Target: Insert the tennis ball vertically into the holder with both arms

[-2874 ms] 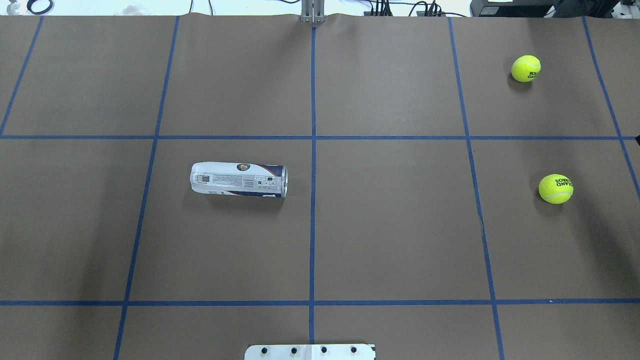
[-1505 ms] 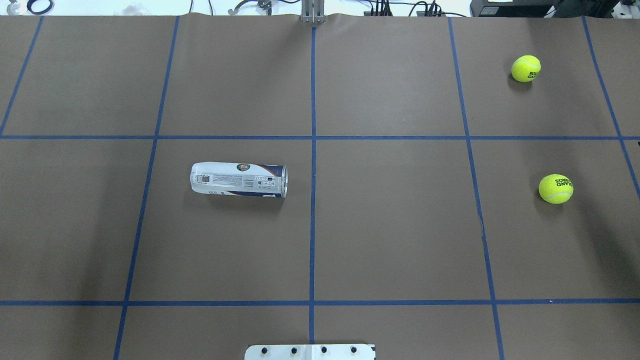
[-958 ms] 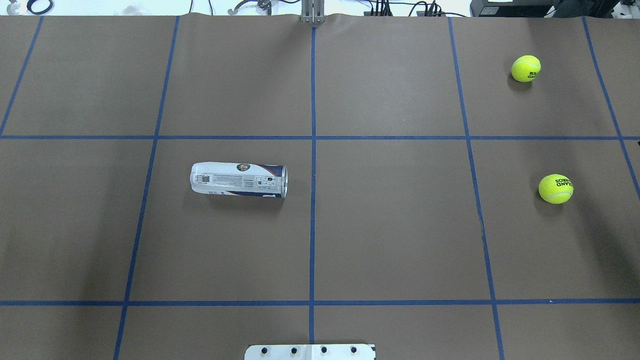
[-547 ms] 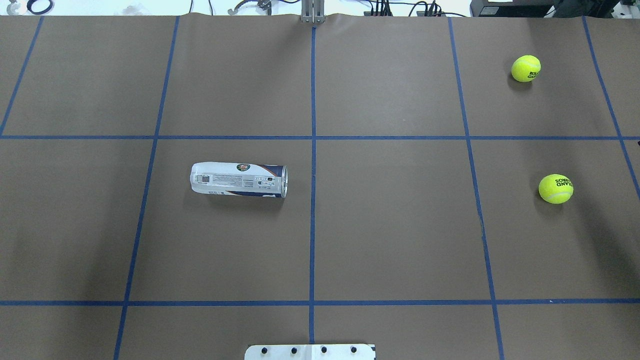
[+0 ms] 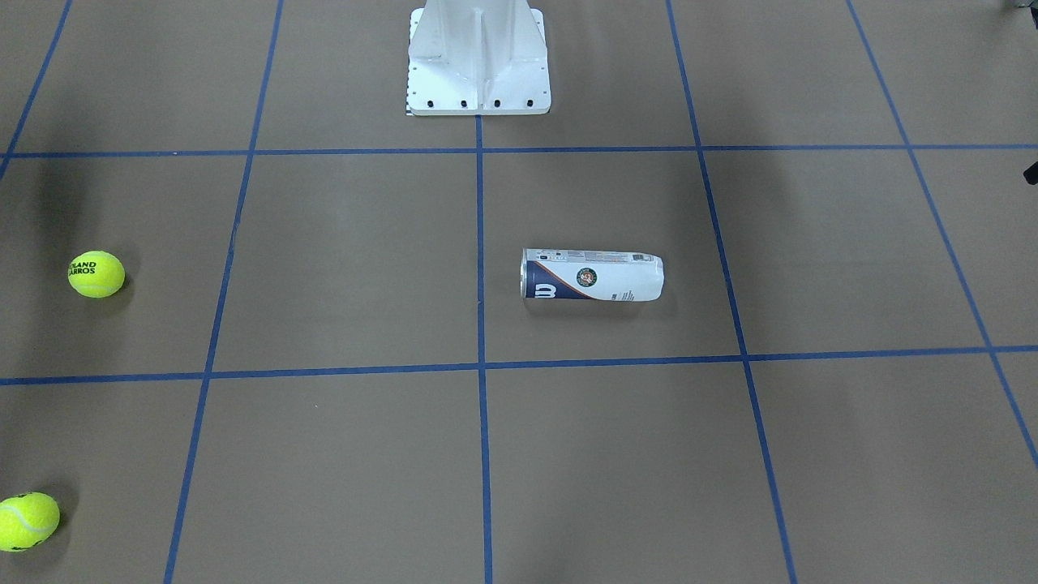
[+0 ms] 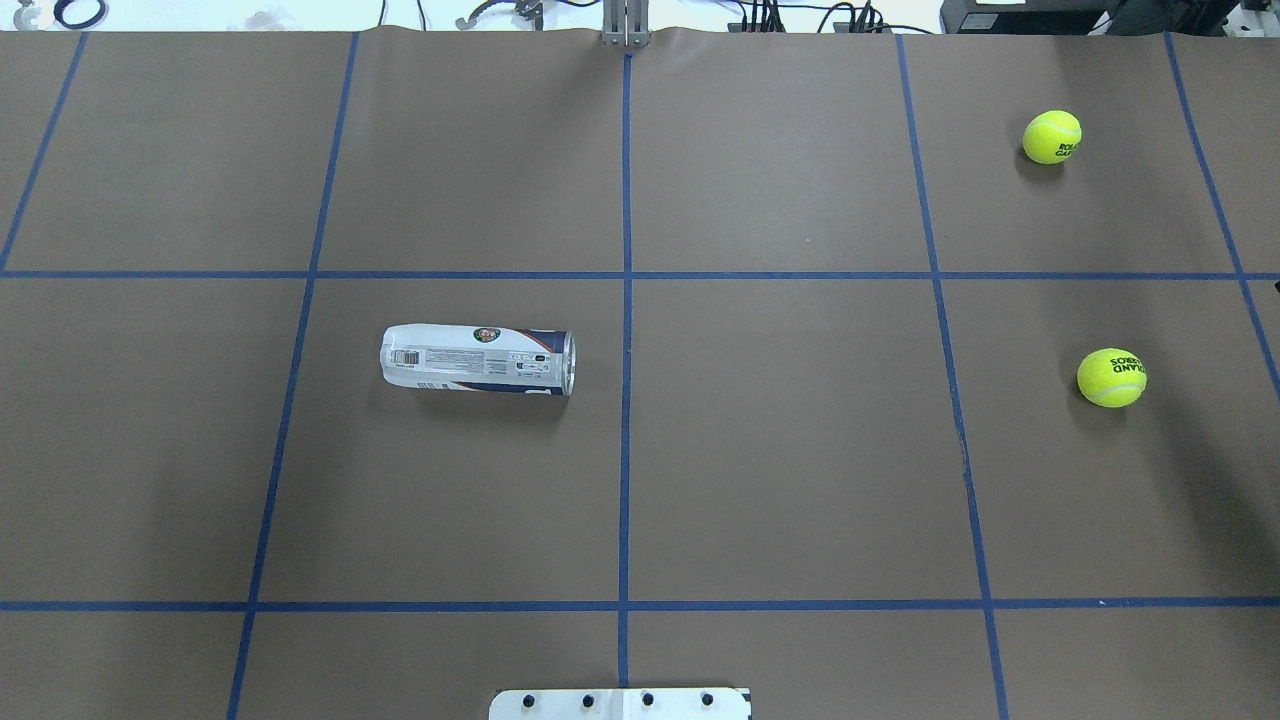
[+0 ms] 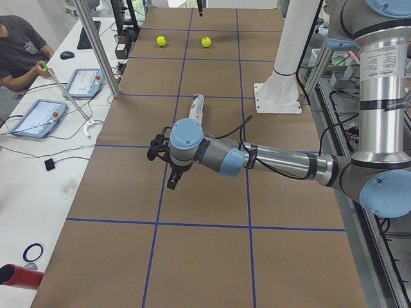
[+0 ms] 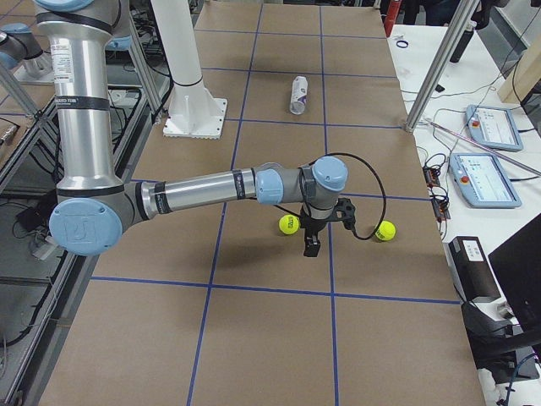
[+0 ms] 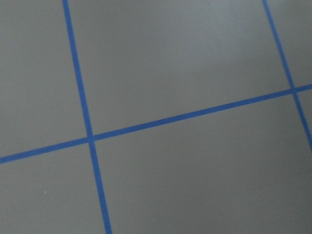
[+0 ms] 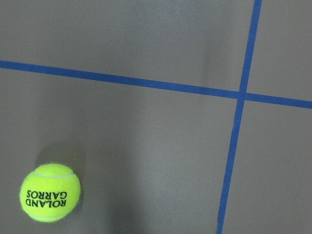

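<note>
While the clear plastic, white-and-navy tennis-ball can (image 6: 478, 359) lies sideways near mid-frame, the approach seems in hand: the black left hand (image 7: 173, 181) and right hand (image 8: 312, 246), both open, must next grasp it and a yellow felt tennis ball (image 6: 1111, 377).

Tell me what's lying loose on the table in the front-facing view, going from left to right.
tennis ball by the bottom edge → tennis ball higher up → can, lying on its side
</note>
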Available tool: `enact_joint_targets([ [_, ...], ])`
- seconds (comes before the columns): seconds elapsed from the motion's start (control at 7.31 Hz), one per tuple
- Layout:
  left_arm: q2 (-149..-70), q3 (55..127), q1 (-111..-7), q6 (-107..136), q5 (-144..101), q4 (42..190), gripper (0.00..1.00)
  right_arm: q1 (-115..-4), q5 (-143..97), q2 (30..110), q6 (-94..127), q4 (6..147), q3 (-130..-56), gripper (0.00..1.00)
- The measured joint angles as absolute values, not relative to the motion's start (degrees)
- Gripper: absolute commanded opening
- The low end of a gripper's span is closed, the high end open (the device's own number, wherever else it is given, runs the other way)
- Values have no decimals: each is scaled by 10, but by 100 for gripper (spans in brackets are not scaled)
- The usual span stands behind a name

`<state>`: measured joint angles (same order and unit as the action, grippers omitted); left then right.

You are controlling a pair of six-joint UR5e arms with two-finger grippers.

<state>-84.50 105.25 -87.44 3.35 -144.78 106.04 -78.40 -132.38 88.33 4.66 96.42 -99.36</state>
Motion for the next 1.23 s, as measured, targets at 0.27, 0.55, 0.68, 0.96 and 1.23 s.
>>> enact_joint_targets([
  [0.27, -845, 1061, -874, 34, -1479, 1065, 77, -784, -1324, 883, 47, 964, -993, 100],
  [0.55, -848, 1060, -873, 34, -1491, 1068, 76, -784, -1325, 883, 47, 964, -994, 100],
  [0.68, -849, 1062, -873, 34, -1493, 1070, 75, -784, -1325, 883, 47, 964, -994, 100],
  [0.96, -850, 1068, -873, 33, -1494, 1090, 75, -784, -1328, 883, 47, 964, -994, 100],
  [1.23, -856, 1068, -871, 35, -1492, 1129, 99, -784, -1336, 883, 47, 964, -994, 100],
])
